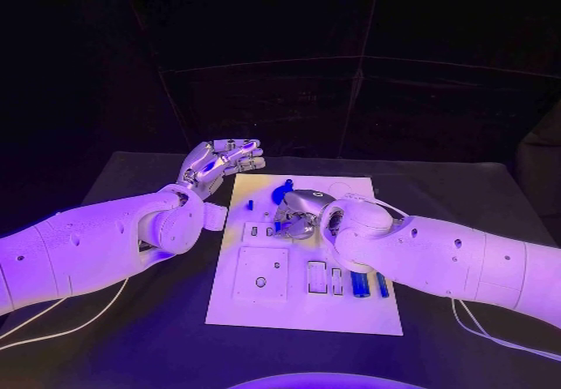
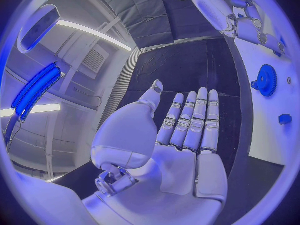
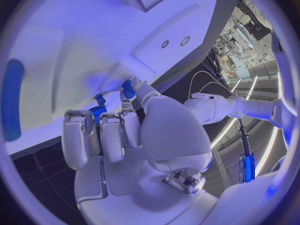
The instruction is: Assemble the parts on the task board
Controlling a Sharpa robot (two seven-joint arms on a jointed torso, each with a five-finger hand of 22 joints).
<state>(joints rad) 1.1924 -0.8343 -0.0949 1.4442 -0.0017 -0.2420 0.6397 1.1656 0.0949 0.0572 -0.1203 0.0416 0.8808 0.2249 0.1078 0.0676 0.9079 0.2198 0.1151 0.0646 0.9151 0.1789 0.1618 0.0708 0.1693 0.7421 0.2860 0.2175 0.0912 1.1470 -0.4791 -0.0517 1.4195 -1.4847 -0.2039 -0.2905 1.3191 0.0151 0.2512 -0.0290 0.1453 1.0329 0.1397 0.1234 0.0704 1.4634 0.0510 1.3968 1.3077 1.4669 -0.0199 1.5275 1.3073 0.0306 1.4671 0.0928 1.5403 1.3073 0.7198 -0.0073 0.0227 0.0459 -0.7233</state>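
The white task board point(image 1: 306, 304) lies in the middle of the black table. My right hand point(image 1: 299, 220) hovers low over the board's middle, just in front of a blue gear point(image 1: 280, 193). In the right wrist view its fingers point(image 3: 103, 135) are curled in, and the thumb and a finger pinch a small blue part point(image 3: 128, 89) against the board point(image 3: 94, 30). My left hand point(image 1: 219, 166) is raised beside the board's far left corner, palm bare and fingers point(image 2: 190, 120) straight. The gear point(image 2: 267, 80) and a small blue piece point(image 2: 285, 118) show past it.
Two long blue pieces point(image 1: 360, 284) lie in slots near the board's front right, beside pale rectangular recesses point(image 1: 317, 276). A square plate point(image 1: 262, 273) sits at the board's front left. A white cable point(image 1: 70, 322) loops on the table by my left arm.
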